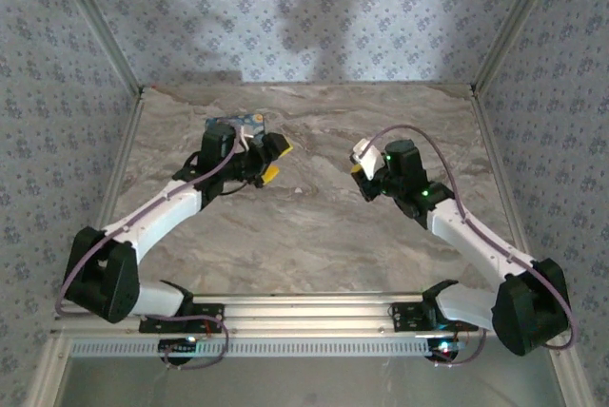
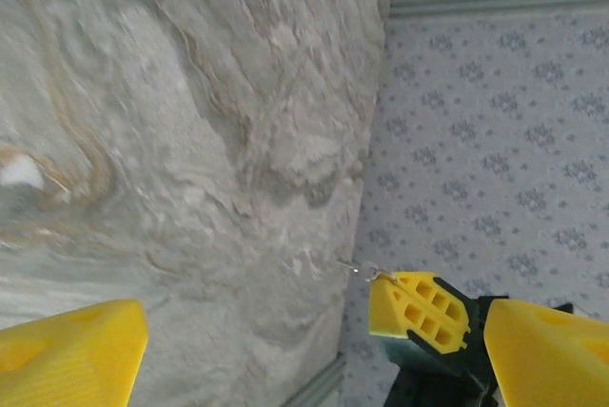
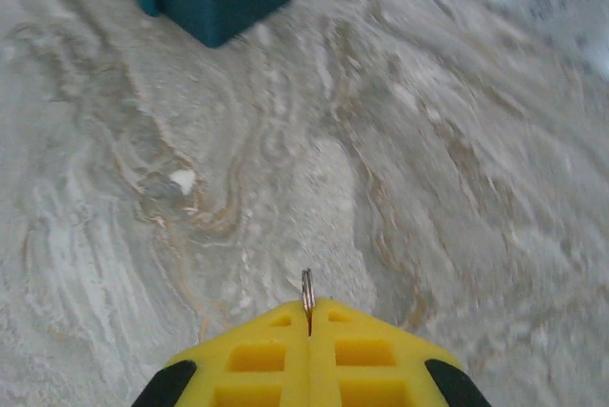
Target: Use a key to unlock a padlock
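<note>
Right gripper (image 3: 308, 321) is pinched on a thin silvery key (image 3: 307, 289), tip left poking out for insertion; left gripper (image 1: 275, 160) is spread beside the blue rectangular tin (image 1: 243, 122).

Top cam high at rear, facing down; wrist cams close over table (image 1: 314, 226).

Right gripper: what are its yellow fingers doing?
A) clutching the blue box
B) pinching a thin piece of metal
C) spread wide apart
B: the right gripper has its tips pressed together, with a thin metal piece poking out between them.
</note>
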Action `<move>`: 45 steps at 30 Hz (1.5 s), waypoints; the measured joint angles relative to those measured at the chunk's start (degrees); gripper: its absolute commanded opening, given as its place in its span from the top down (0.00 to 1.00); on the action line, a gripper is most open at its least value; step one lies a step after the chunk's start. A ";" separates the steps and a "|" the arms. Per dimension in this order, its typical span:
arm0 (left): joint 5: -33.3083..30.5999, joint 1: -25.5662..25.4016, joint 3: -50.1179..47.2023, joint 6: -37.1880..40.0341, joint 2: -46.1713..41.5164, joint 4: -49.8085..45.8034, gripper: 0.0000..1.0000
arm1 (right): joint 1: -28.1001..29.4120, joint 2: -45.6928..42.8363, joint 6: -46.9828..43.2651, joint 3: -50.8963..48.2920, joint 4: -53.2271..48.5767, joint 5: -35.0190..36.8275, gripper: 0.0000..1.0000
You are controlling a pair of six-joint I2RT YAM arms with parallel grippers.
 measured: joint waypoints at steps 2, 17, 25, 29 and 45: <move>1.25 -1.36 0.70 -1.88 1.09 0.70 0.10 | 0.46 0.00 -3.41 0.00 0.79 -2.16 1.00; 4.74 -8.63 2.10 -15.87 9.97 13.16 0.15 | 4.92 1.70 -13.25 0.07 2.34 -7.89 1.00; 4.94 -10.95 2.12 -18.49 12.48 14.45 0.09 | 5.86 2.60 -13.70 0.52 4.11 -7.63 1.00; 4.96 -11.63 2.34 -19.56 13.75 16.13 0.09 | 6.78 2.95 -13.68 0.76 5.38 -7.69 1.00; 4.87 -12.02 2.36 -22.56 15.06 21.00 0.21 | 8.50 3.65 -13.51 1.07 6.08 -7.96 1.00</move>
